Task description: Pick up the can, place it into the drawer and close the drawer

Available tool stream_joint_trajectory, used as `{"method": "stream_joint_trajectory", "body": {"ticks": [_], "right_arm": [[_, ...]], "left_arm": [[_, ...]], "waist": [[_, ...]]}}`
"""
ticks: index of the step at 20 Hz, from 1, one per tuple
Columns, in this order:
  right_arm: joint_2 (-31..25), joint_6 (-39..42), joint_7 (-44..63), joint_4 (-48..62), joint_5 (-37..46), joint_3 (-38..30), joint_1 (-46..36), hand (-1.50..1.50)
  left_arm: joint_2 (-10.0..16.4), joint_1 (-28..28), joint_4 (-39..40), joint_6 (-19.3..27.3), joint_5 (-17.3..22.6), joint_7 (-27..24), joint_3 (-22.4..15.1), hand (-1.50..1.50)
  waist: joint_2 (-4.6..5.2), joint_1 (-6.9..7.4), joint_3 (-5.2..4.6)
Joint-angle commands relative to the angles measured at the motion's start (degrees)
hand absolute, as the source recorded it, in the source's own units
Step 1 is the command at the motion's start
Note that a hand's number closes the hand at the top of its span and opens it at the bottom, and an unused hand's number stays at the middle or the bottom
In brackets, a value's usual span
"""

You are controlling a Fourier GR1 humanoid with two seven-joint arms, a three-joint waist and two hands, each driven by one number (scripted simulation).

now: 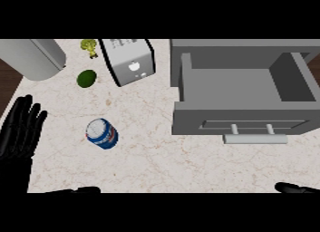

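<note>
The can (102, 132) lay on the worktop (155, 156), left of the open drawer (246, 120). The left hand (15, 136) rested released, fingers straight; the right hand (296, 187), mostly cropped, looked released too.

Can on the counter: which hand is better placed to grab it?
Left, likely. The left hand is open at the view's left, nearest the can, with only bare counter between. The right hand barely shows at the right edge, near the open drawer, farther off.

No legible text on the can (102, 132); white emblem (132, 66) on the toaster (125, 54)
</note>
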Motion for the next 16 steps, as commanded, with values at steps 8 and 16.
{"method": "stream_joint_trajectory", "body": {"ticks": [8, 16], "right_arm": [[0.4, 7.9, -4.9, -0.2, -6.2, -6.0, 7.9, -1.50], [-0.4, 11.9, -5.3, -0.9, -10.0, -10.6, 10.5, -1.50]], "left_arm": [[-1.7, 7.6, -11.3, 0.0, 1.6, 5.9, -1.2, -1.50], [-2.6, 0.2, -5.7, 6.5, 8.7, 9.4, 2.7, -1.50]], "waist": [[0.00, 0.10, -0.04], [0.05, -0.22, -0.06]]}}
